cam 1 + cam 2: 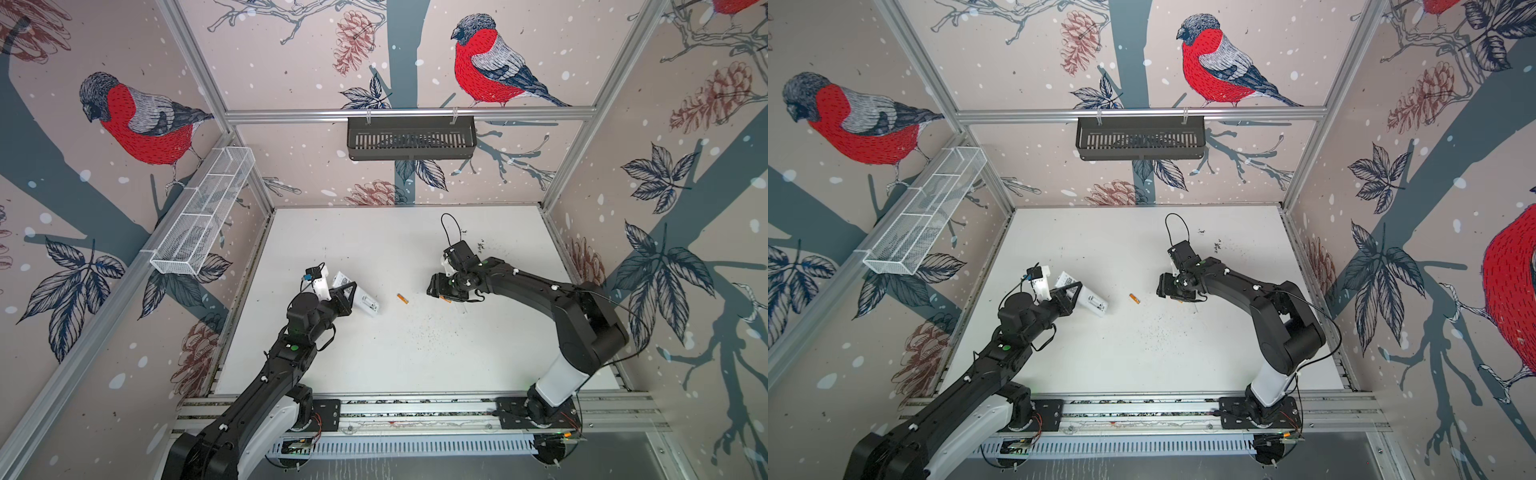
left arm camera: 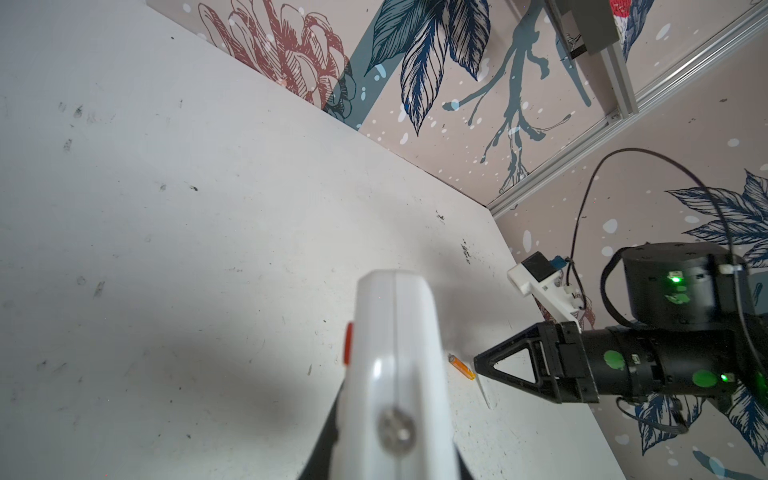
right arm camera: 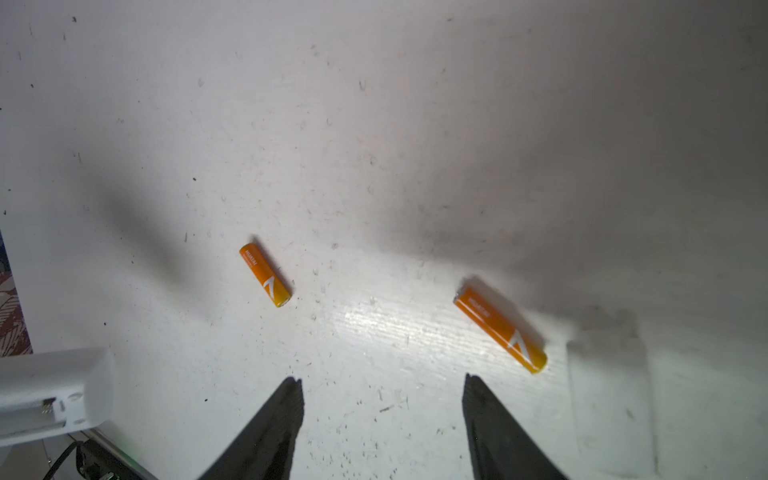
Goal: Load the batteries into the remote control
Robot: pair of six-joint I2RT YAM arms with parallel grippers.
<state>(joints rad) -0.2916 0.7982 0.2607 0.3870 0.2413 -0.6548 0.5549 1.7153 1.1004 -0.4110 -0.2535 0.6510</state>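
My left gripper point(image 1: 348, 294) is shut on the white remote control point(image 1: 368, 302), holding it tilted above the table's left middle. In the left wrist view the remote point(image 2: 395, 353) fills the space between the dark fingers. Its end with an open slot shows in the right wrist view point(image 3: 54, 390). Two orange batteries lie on the table. One battery point(image 1: 402, 298) lies between the arms. The other battery point(image 3: 500, 328) lies just past one fingertip of my right gripper point(image 3: 382, 384), which stands open and empty just above the table.
A thin pale flat piece point(image 3: 611, 374) lies on the table beside the nearer battery. Dark specks point(image 1: 428, 332) dot the white table point(image 1: 374, 365). A black basket point(image 1: 411, 137) hangs on the back rail and a white wire basket point(image 1: 203, 212) on the left wall.
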